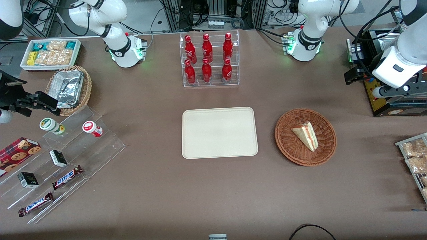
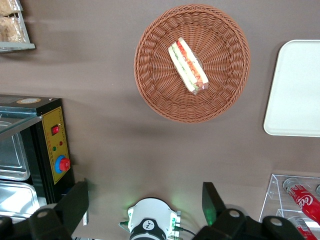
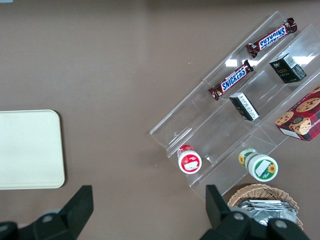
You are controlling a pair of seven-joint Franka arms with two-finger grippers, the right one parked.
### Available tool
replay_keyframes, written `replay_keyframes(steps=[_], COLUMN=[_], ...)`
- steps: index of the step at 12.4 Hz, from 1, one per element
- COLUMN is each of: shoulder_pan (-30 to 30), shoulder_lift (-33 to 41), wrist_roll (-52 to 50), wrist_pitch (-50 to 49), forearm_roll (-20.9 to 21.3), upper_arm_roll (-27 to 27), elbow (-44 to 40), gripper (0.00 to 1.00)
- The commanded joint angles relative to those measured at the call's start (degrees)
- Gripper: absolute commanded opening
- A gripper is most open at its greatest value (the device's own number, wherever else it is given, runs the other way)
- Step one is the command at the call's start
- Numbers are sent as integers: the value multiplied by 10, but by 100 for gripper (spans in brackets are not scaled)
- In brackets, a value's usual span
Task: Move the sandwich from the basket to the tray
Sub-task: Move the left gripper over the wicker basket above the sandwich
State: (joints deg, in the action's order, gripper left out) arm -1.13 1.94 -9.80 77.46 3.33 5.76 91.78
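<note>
The sandwich [image 1: 306, 135] is a pale wedge with red and green filling and lies in the round reddish-brown basket [image 1: 287, 140]. The cream tray [image 1: 220, 132] lies flat and empty beside the basket, toward the parked arm's end. My left gripper [image 1: 351, 76] hangs above the table toward the working arm's end, farther from the front camera than the basket. It is open wide and empty. The left wrist view shows the sandwich [image 2: 187, 66] in the basket [image 2: 155, 85], the tray's edge [image 2: 295, 90] and my gripper [image 2: 145, 200] well apart from them.
A black machine with a red button [image 1: 383, 100] stands under my gripper. A clear rack of red bottles [image 1: 209, 60] stands farther back than the tray. A rack of snack packets [image 1: 415, 156] lies at the working arm's end. Stepped racks [image 1: 60, 156], a tan foil-tray basket [image 1: 68, 88] and a white bin [image 1: 50, 53] lie toward the parked arm's end.
</note>
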Motion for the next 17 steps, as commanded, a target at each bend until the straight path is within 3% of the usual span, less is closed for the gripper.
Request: replay_keyframes(steps=[1,7,17], shoulder_pan=[5,-1,-4], shoulder_lift=[-3,-66,-55], wrist_roll=[8,8,-7], wrist_pitch=[-9,70,421], forearm_roll=[-9,-12,-9], upper_arm_roll=[5,7,7], elbow=[-7,60,333], gripper=[100,100,100])
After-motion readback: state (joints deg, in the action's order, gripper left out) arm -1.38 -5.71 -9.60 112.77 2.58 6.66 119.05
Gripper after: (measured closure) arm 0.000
